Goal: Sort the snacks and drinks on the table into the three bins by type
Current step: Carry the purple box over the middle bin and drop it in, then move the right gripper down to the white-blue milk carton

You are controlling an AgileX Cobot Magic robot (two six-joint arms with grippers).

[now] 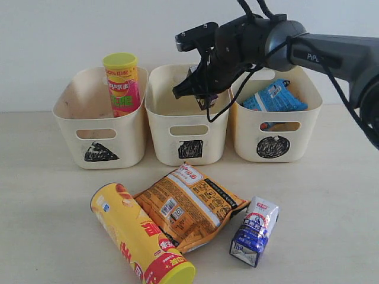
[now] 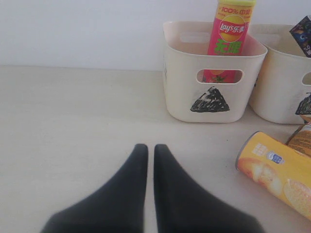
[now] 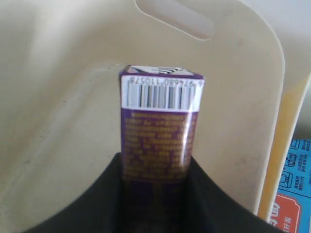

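Note:
My right gripper [image 1: 198, 90] hangs over the middle square bin [image 1: 159, 127], shut on the dark purple carton [image 3: 158, 131], which points down into the tub [image 3: 58, 97]. The pink-green chip can [image 1: 121, 83] stands in the triangle bin [image 1: 68, 118]. A blue packet [image 1: 275, 97] lies in the circle bin [image 1: 308, 127]. On the table [image 1: 331, 236] in front lie the yellow-red chip can [image 1: 139, 236], the orange-brown packet [image 1: 189, 207] and the blue-and-white carton [image 1: 254, 231]. My left gripper [image 2: 150, 148] is shut over bare table, holding nothing.
The three bins stand side by side along the back wall. The right arm [image 1: 331, 53] reaches in from the upper right across the circle bin. In the left wrist view the triangle bin [image 2: 184, 82] and the lying yellow-red can [image 2: 277, 170] are ahead of the left gripper.

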